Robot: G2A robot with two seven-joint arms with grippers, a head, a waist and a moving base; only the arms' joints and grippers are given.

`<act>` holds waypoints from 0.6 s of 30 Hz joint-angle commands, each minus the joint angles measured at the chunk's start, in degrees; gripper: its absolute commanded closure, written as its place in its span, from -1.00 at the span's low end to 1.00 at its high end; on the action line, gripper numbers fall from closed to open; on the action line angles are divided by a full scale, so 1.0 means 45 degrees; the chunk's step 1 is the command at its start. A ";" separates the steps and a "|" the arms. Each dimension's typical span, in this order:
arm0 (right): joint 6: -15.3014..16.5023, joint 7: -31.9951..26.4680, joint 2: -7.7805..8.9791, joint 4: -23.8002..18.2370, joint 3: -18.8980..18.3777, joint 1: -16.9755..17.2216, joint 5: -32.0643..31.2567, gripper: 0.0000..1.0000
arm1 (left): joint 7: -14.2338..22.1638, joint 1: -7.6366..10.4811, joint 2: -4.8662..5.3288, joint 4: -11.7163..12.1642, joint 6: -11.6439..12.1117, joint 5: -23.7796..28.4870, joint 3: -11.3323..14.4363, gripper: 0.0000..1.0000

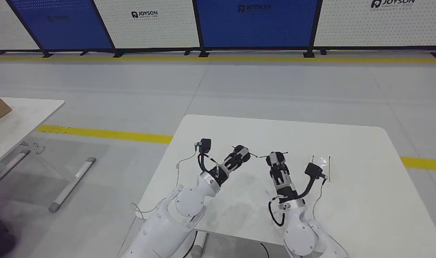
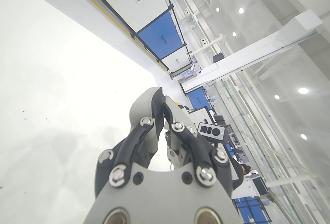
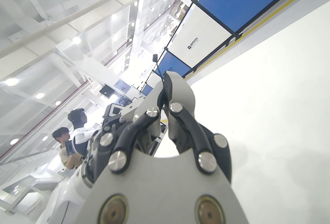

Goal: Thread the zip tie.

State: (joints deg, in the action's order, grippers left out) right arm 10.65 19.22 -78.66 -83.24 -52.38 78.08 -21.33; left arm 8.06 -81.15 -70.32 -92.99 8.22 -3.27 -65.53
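Right gripper [image 3: 167,78] is pinching the thin, likely springy zip tie [image 3: 157,63] below its head; left gripper [image 2: 162,97] is sitting closed.

Zip tie [image 3: 155,57] black; table [image 1: 354,163] white; panels [image 1: 255,16] blue and white, dotted; floor line [image 1: 102,133] yellow.

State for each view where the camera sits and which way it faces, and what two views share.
Top view: on the robot above its arms, looking down at the white table; both arms show.
Left wrist view: on the left wrist, facing along the shut left gripper, across the table.
Right wrist view: on the right wrist, facing along the right gripper, shut on the zip tie.
Shared: both wrist views show the table and the partition panels.
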 commanded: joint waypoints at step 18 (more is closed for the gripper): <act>0.0054 -0.0184 -0.0287 0.0217 -0.0175 -0.0001 -0.0319 1.00 | 0.0000 0.0000 0.0000 0.0000 0.0000 0.0000 0.0000 1.00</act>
State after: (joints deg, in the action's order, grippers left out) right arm 10.85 18.45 -79.89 -82.32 -53.15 78.10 -22.74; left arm 8.06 -81.15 -70.32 -92.99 8.22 -3.27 -65.53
